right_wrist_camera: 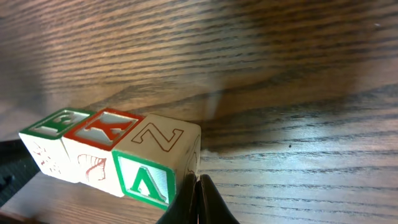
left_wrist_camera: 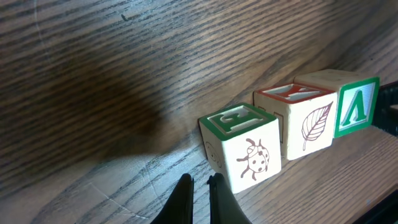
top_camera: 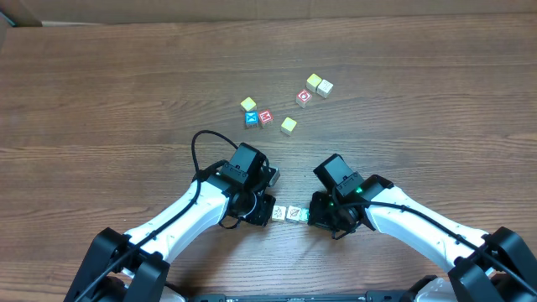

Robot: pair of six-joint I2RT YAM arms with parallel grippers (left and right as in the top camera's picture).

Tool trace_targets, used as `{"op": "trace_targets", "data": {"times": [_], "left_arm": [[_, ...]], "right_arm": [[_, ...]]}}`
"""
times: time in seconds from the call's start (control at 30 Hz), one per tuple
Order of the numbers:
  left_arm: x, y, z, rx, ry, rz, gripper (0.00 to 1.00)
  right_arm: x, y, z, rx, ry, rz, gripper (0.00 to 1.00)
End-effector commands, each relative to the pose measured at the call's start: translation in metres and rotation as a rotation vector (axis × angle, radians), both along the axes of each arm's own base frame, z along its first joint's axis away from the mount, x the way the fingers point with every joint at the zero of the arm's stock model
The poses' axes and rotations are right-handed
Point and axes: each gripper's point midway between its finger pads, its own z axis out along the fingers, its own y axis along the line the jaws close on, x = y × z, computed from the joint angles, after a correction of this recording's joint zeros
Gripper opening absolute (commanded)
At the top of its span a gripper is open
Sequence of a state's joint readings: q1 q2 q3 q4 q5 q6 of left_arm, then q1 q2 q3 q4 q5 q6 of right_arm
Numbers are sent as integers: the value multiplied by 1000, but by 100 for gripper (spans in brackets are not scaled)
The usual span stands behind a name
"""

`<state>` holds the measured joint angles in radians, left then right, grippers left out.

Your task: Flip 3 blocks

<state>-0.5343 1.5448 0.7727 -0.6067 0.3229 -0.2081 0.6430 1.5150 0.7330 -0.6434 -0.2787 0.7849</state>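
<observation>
Left gripper (left_wrist_camera: 199, 182), right gripper (right_wrist_camera: 196, 185) — closed, low, angled inward; blocks (top_camera: 294, 213) between

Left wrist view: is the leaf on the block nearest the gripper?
No, the nearest block shows a ladybug; the middle block carries the leaf.

The ladybird block (left_wrist_camera: 244, 148) bore a green E on its far side, the leaf block (left_wrist_camera: 303, 123) a red Y, and the end block (left_wrist_camera: 356, 106) a green A beside a red Z.

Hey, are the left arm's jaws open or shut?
Shut: on the left gripper the jaws nearly touch, nothing between them.
</observation>
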Motion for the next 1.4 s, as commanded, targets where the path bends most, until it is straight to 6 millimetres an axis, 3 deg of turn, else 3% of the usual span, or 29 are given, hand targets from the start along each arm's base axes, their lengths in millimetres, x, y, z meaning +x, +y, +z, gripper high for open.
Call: {"op": "trace_targets", "data": {"times": [0.0, 0.2, 1.37], "left_arm": [[-5, 0, -10, 3, 54, 35, 4], [-7, -3, -21, -5, 97, 46, 4], [17, -9, -19, -22, 9, 101, 4]], "right_arm": [[-1, 2, -1, 10, -6, 39, 4], [-2, 3, -1, 13, -10, 60, 4], [-7, 7, 1, 44, 18, 59, 4]]}}
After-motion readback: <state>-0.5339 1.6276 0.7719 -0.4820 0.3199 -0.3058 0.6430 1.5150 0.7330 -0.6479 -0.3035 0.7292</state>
